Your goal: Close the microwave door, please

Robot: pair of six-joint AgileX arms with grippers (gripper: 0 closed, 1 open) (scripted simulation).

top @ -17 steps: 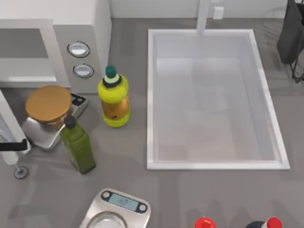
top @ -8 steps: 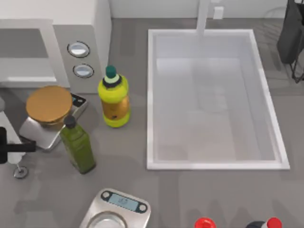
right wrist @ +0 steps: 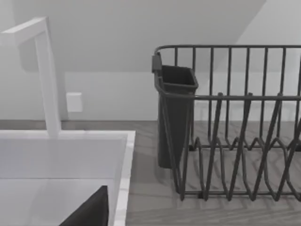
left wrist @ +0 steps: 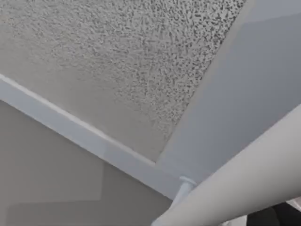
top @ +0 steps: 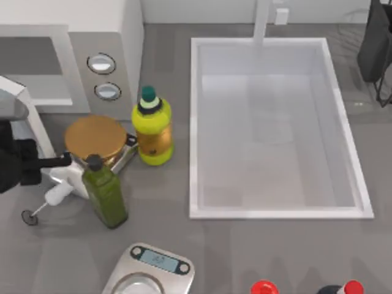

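Swinging on the microwave (top: 104, 24), which stands with its grey cavity exposed, the microwave door (top: 37, 125) has come round from wide open to roughly halfway since the earlier frame. It now stands as an angled white-edged panel in front of the cavity, its free edge pointing away from the appliance. The left gripper (top: 46, 163) sits just outside that free edge, on the side away from the cavity, evidently placed there so the arm can push the panel toward the opening; whether its grip is open or clenched cannot be told. The sweep has carried clutter with it: the brown-topped scale (top: 95, 138) has slid from in front of the cavity to below the two dials and now crowds the yellow bottle (top: 152, 125), which has edged away from the dials. The green bottle (top: 105, 193), just in front of the scale, remains upright. A small white stemmed object (top: 54, 195), farther out from the microwave front, has tipped onto its side beside the gripper. The door is not yet shut, and the scale looks likely to foul its remaining arc. Well away from the microwave, the right gripper (right wrist: 89, 212) waits idle beside the sink (right wrist: 123, 179) and dish rack (right wrist: 235, 122), its grip also impossible to judge.
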